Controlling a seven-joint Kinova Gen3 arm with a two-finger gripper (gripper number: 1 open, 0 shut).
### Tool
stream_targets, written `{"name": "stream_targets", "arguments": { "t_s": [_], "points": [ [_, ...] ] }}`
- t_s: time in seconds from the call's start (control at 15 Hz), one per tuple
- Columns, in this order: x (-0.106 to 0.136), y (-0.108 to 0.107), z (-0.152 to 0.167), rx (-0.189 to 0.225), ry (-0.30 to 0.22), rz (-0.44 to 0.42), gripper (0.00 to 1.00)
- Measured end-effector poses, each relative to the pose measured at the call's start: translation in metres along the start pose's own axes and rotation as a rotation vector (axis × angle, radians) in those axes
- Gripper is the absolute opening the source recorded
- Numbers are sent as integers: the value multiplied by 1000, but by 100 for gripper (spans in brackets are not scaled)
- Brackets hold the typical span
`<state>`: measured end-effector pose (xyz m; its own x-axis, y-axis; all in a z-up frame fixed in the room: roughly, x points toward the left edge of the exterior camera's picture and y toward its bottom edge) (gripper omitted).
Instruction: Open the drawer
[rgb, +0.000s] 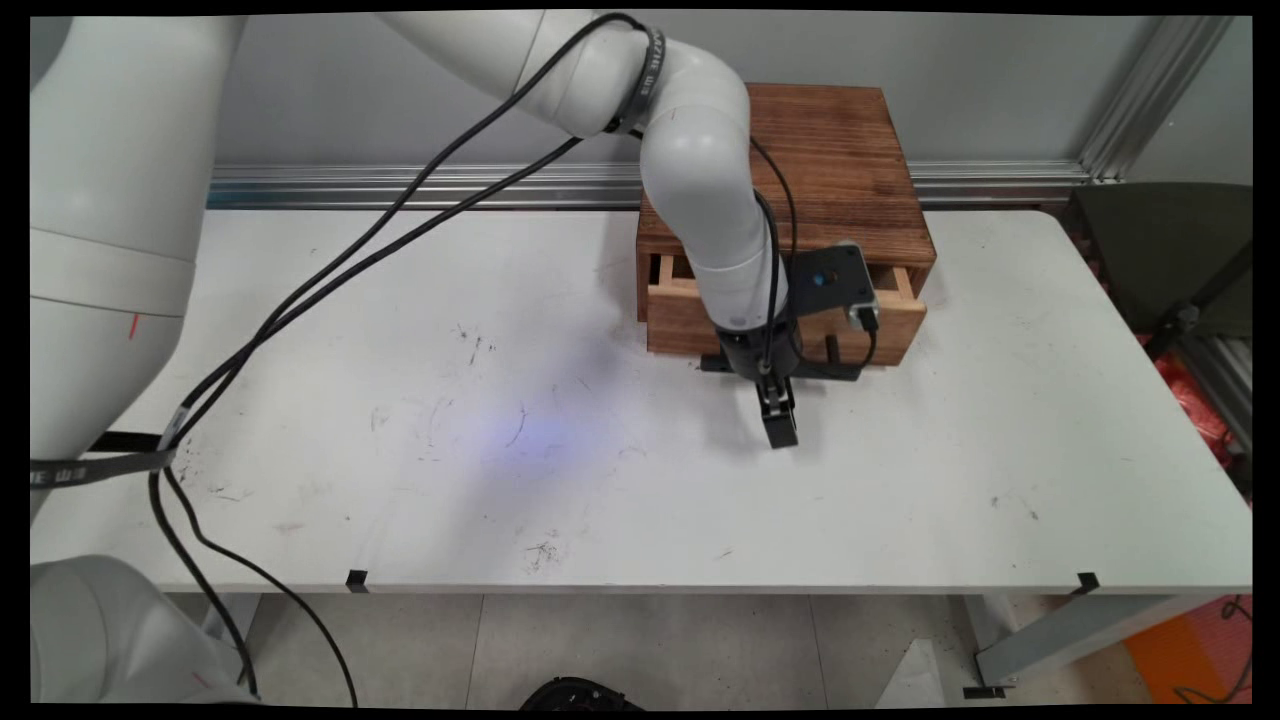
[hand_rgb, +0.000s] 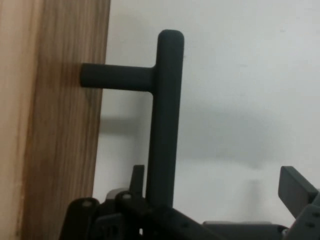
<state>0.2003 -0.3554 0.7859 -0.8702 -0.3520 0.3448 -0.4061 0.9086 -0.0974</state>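
- Drawer (rgb: 690, 315) of the wooden box (rgb: 840, 170), slightly pulled out on the bench (rgb: 400, 400).
- Gripper (rgb: 780, 425) jaws apart beside the black handle (hand_rgb: 165, 115).
- Risk: the handle could slip free, being ungripped.

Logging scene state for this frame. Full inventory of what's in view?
wooden box: 1, dark brown, far side of table against the wall
drawer: 1, light wood, pulled partly out of the box's front
drawer handle: 1, black bar, on the drawer front, running between the claw's fingers
table: 1, white, scuffed
cables: 2, black, hanging from the arm across the table's left
arm: 1, white, reaching in from upper left
claw: 1, black, open, at the drawer front
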Motion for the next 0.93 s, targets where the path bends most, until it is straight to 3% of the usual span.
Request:
{"name": "stream_targets", "arguments": {
  "t_s": [0.93],
  "points": [
    [-13, 82, -30, -99, -7, 62, 100]
  ]
}}
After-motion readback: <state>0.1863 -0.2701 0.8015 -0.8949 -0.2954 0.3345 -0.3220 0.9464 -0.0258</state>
